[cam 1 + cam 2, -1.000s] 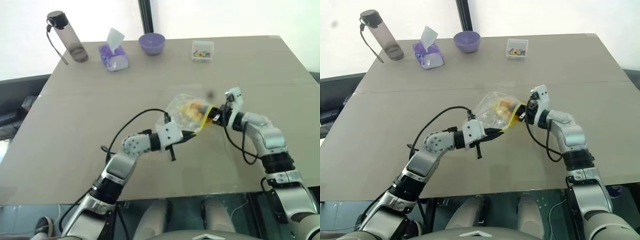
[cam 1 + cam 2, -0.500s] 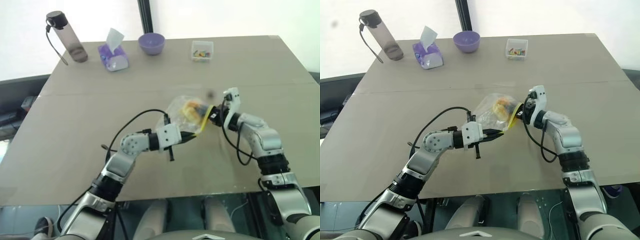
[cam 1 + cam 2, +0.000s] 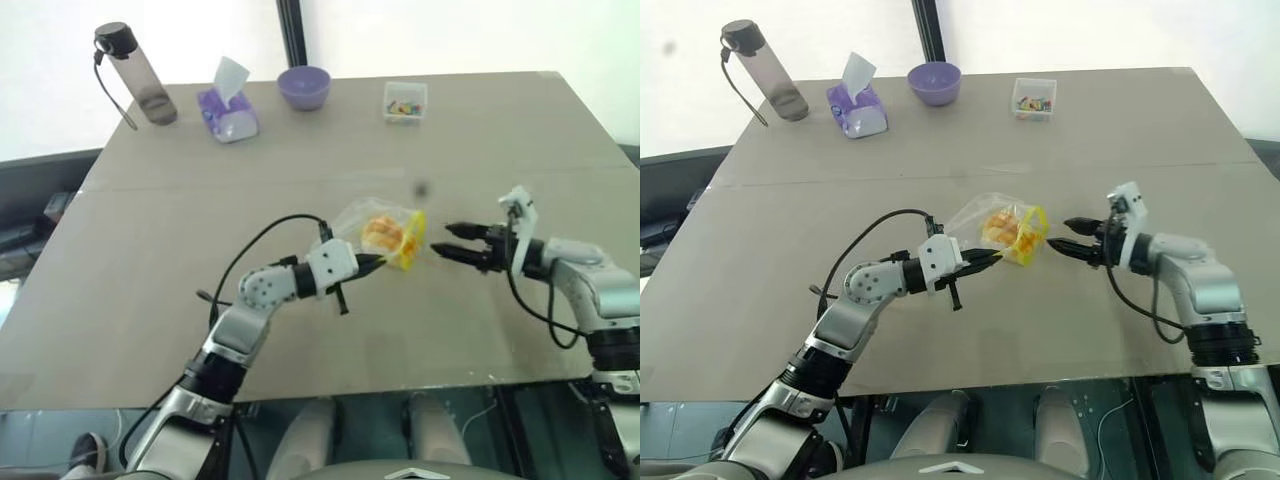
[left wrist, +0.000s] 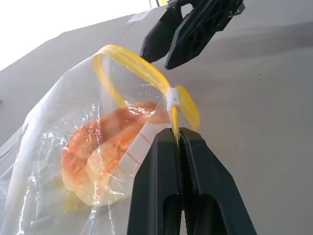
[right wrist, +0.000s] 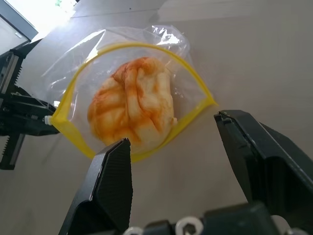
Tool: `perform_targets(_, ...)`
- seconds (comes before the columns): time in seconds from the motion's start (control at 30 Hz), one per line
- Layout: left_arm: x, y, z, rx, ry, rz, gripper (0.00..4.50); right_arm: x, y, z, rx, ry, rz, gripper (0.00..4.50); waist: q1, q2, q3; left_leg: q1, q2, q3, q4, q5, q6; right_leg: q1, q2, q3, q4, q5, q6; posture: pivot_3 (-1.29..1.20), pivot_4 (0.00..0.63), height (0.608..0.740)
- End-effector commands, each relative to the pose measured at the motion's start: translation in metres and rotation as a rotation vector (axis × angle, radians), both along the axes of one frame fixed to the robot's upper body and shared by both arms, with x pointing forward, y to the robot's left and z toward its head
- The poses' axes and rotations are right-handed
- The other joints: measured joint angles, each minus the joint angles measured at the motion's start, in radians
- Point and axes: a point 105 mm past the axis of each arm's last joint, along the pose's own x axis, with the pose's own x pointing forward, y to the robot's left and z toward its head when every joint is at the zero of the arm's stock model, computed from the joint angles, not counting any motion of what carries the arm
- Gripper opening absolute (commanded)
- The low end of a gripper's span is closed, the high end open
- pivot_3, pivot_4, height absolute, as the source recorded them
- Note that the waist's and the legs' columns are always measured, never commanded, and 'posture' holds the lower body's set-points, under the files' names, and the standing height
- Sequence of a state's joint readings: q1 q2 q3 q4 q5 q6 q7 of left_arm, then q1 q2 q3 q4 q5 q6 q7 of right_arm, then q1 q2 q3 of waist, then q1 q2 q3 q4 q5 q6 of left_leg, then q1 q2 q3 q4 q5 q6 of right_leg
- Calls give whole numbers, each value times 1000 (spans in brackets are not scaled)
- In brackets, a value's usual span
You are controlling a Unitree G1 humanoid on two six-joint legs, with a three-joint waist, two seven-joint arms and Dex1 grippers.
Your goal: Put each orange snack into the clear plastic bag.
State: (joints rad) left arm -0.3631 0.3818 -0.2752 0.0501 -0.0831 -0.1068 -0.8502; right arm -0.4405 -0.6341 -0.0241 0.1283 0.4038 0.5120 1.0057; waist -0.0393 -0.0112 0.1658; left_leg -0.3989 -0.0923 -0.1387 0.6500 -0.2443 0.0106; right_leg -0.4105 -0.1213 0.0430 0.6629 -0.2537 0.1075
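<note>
Snack and bag now lie together on the counter, and the right claw's retreat is the change that matters. Half a second ago the right claw was pressed up against the yellow mouth of the clear plastic bag; now it has drawn away to the right, well apart from the bag.

Going down in size: the bag is pinched at its yellow seal strip by the left claw, which is clenched tight on the strip and holds the bag on the counter with its mouth gaping open toward the other arm. The right claw is released — its two black fingers stand spread with nothing between them. The orange snack sits inside the bag, well past the seal, its criss-cross top showing through the plastic.

Judging from this, the one snack seen is bagged — the right arm's part looks done, and what remains may be closing or letting go of the bag.
</note>
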Motion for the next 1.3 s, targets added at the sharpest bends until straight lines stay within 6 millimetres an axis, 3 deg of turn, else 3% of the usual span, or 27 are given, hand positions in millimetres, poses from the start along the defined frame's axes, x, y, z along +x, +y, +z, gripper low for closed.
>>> perform_targets(0.03,0,2,10,-44,-21,22,0,18,-17,5,-122,-130,-96,3158,-1,0,0,0,0,0,0,0,0,0,0,0,0,0,0,0,150,740)
perform_targets(0.1,-1,1,9,-44,-18,23,0,27,-15,3,-143,-164,-122,3158,-1,0,0,0,0,1,1,0,0,0,0,0,0,0,0,0,150,740)
perform_targets(0.4,-3,1,6,-28,-18,24,0,42,32,16,106,-121,-51,3158,1,0,0,0,1,0,1,2,-3,0,-1,0,0,0,0,0,150,740)
perform_targets(0.53,-4,1,6,-28,-17,26,0,49,39,5,77,-98,-43,3158,3,0,0,0,1,-1,1,2,-3,0,-1,0,0,0,0,0,150,740)
perform_targets(0.6,-4,1,6,-28,-17,28,0,50,39,-1,55,-89,-41,2637,2,0,0,0,1,0,1,2,-3,0,-1,0,0,0,0,0,150,740)
perform_targets(0.77,-2,6,7,-29,-20,51,0,50,30,-2,44,-89,-48,194,0,0,0,0,0,0,0,2,-3,0,-1,0,0,0,0,0,150,740)
perform_targets(0.8,-2,6,7,-31,-20,54,0,50,29,-1,51,-93,-55,36,0,0,0,0,0,0,0,2,-3,0,-1,0,0,0,0,0,150,740)
perform_targets(1.03,5,13,14,-46,-30,90,0,46,22,27,72,-152,-65,36,0,0,0,0,1,0,0,2,-3,0,-1,0,0,0,0,0,150,740)
perform_targets(1.2,23,20,48,-156,-22,170,0,40,2,58,-49,-225,-71,36,7,0,0,-1,0,-1,1,2,-3,0,-1,-1,0,0,0,0,150,740)
perform_targets(1.3,25,21,63,-134,-11,133,0,33,-14,78,-183,-196,-77,36,6,0,0,-2,0,-1,1,2,-3,0,-1,-1,0,0,0,0,150,740)
